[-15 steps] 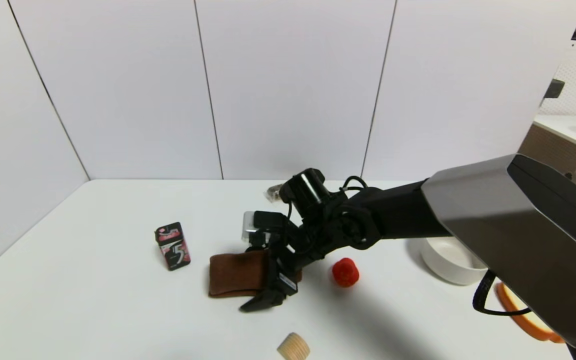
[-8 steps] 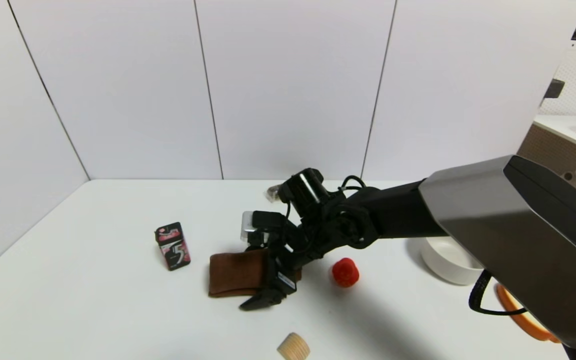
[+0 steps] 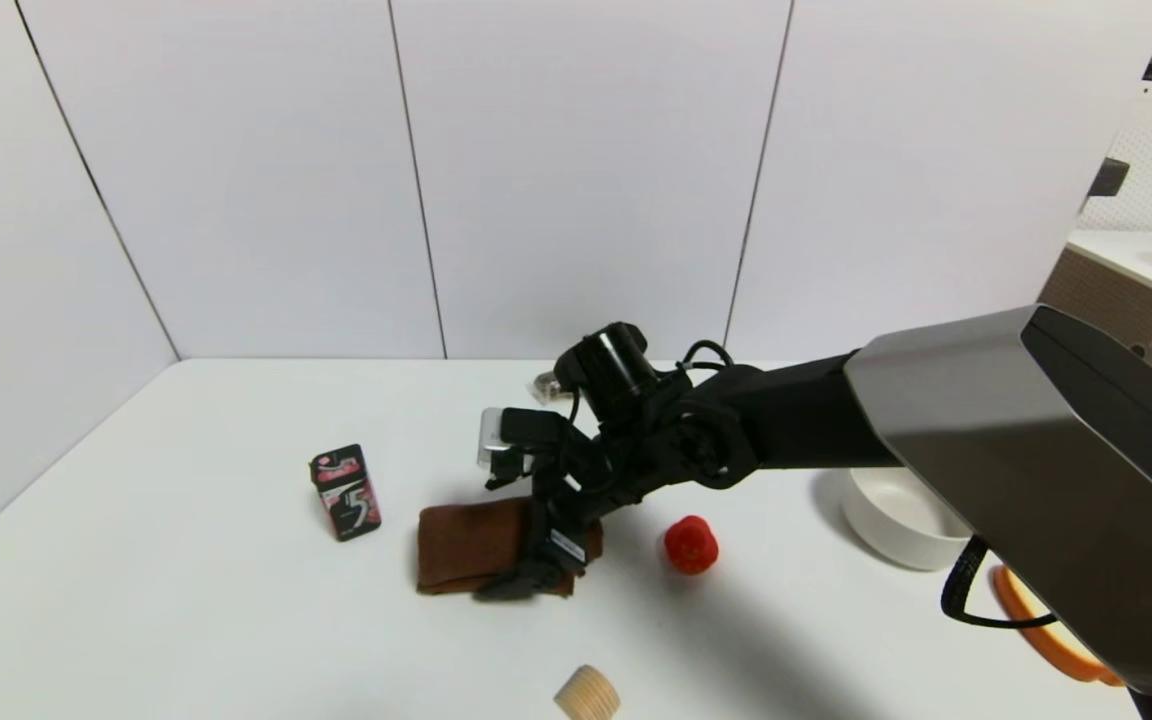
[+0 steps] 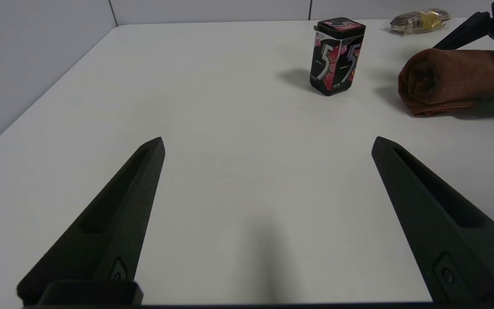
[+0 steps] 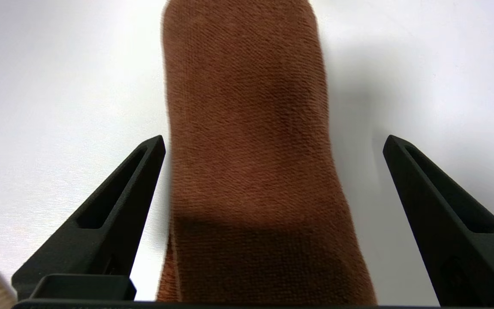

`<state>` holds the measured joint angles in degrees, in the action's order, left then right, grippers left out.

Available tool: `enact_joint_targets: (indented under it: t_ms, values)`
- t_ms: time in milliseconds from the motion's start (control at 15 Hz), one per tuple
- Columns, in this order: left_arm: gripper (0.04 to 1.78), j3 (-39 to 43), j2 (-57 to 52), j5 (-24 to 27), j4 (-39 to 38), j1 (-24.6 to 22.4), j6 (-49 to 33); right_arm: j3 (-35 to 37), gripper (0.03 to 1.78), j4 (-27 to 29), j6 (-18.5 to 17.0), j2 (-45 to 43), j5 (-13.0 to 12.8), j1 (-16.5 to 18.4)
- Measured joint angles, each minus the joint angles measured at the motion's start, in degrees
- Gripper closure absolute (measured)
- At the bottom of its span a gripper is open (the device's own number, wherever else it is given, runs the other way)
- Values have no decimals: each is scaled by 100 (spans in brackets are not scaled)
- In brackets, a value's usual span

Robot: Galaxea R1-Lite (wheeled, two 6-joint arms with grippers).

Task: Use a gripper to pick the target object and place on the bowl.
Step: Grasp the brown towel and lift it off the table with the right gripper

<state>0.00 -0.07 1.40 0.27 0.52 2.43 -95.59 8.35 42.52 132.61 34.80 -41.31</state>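
The dark brown folded towel (image 3: 466, 545) lies on the white table, left of centre. My right gripper (image 3: 521, 540) is open and straddles the towel's right end, one finger on each side. In the right wrist view the towel (image 5: 247, 150) runs between the fingers, close to one fingertip (image 5: 155, 148) and clear of the other; the gripper (image 5: 272, 143) is not closed on it. The light grey bowl (image 3: 901, 520) stands empty to the right, partly behind the right arm. My left gripper (image 4: 268, 141) is open and empty over bare table, out of the head view.
A black gum box (image 3: 346, 492) stands left of the towel. A small red toy (image 3: 690, 545) lies between towel and bowl. A wooden cylinder (image 3: 586, 693) is at the front edge, a wrapped snack (image 3: 546, 383) at the back, a slice of bread at the front right.
My right gripper has shifted slightly back and left over the towel; its near finger has gone from in front of the towel to against its front edge. The towel has not moved.
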Motion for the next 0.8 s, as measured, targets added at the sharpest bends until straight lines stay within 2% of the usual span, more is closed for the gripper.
enact_joint_targets:
  t_ms: [333, 800]
  values:
    - [11, 0, 0, -2, 0, 0, 0, 49, 6, 22, 149, -2, -41, -2]
    - [11, 0, 0, 0, 0, 0, 0, 226, 6, -6, 150, -22, -41, -24]
